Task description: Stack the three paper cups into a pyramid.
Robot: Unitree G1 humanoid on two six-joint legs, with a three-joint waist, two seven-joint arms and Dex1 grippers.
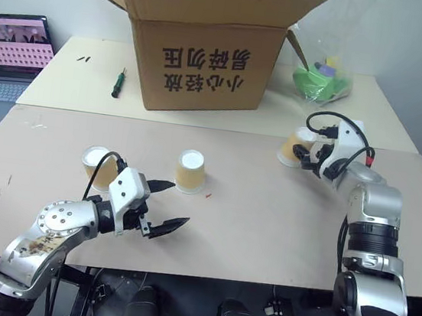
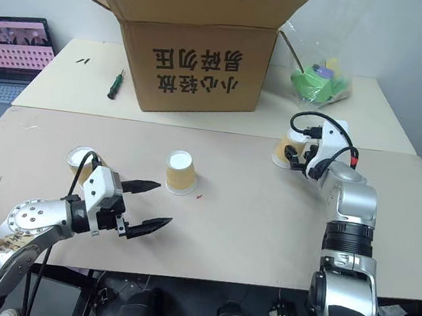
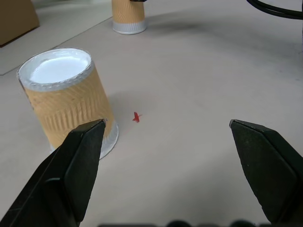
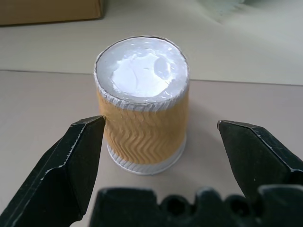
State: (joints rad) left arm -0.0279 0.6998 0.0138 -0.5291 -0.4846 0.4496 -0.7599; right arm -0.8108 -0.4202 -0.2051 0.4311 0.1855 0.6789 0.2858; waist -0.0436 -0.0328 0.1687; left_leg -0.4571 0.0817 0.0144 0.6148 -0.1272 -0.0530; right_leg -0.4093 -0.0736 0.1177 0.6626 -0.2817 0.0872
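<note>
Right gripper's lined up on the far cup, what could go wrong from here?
1. The right gripper is open around the right cup, which stands upside down and light; a finger arriving first could tip it.
2. The open left gripper hangs near the middle cup; a swing might knock it.
3. The left cup sits partly behind that arm.

Right gripper partly hides 1 paper cup, perhaps touching.

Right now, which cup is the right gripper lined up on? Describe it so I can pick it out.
Start at the big cardboard box at the back; the cup stands off its right front corner, near the green bag. It sits upside down between the open fingers of the right gripper, well apart from the other two cups.
</note>
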